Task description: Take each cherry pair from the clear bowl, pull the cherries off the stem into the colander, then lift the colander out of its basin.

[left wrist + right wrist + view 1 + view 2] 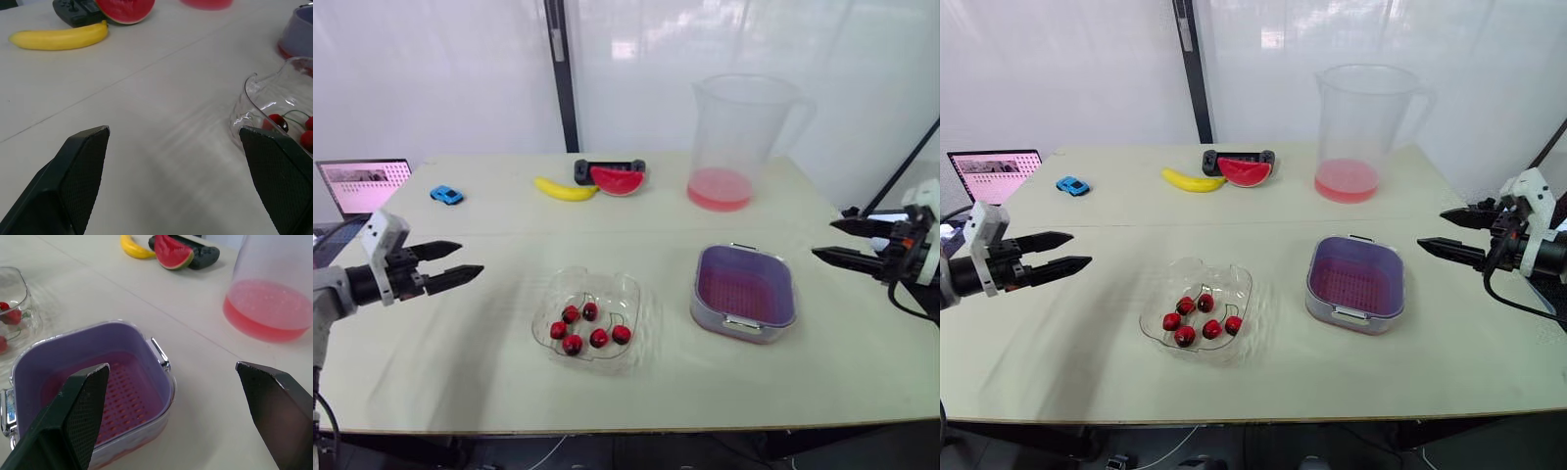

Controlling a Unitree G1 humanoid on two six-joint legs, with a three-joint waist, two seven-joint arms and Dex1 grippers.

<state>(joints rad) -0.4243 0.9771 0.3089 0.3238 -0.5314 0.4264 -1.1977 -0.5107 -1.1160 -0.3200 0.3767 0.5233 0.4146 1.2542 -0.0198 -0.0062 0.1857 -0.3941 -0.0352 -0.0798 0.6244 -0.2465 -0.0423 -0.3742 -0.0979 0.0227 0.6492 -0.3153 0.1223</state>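
On the beige table [460, 372], the square purple plastic colander [744, 286] sits in its clear basin [706, 316], right of the clear plastic bowl [609, 282] holding 6 red cherries [573, 344]. The left gripper [470, 257] and right gripper [822, 239] hover wide open, empty.

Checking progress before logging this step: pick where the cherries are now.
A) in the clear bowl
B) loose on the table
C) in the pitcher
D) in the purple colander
A: the cherries all lie inside the clear bowl, while the colander holds none.
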